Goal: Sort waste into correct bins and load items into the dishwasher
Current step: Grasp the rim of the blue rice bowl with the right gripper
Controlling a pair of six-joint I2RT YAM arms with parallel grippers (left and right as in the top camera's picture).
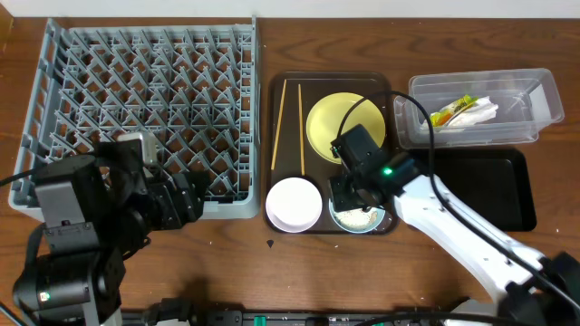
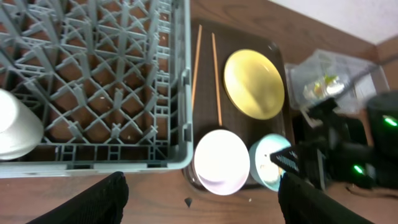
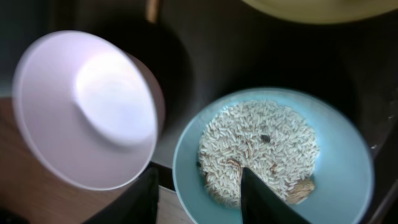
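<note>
While the right arm reached over the near right corner of the brown serving tray, the holdings stood thus.

Right jaws: partly open and holding nothing. They were poised over the near left rim of the light blue bowl. One jaw was over the rice inside; the other was outside, above the narrow gap beside the pinkish-white bowl. Neither appeared to touch the rim.

Left jaws: wide open and empty, by the near edge of the dish rack, well apart from the tray's contents.

Risks, as judged:
- A pinch on one thin rim of a bowl laden with rice and scraps could let it tilt on lifting, scattering grains over the tray or the counter.
- The outer jaw could shove the pinkish-white bowl, which sat just beside at the tray's near left corner.
- Racking the bowl before emptying it into a bin would carry waste into the rack.

Elsewhere:
- Yellow plate: toward the tray's far right corner.
- Two chopsticks: along the tray's left edge.
- White cup: in the rack, close to its near edge.
- Crumpled napkin and wrapper: in the clear tub, at the counter's far right.
- Black tray: on the near side of the tub.
</note>
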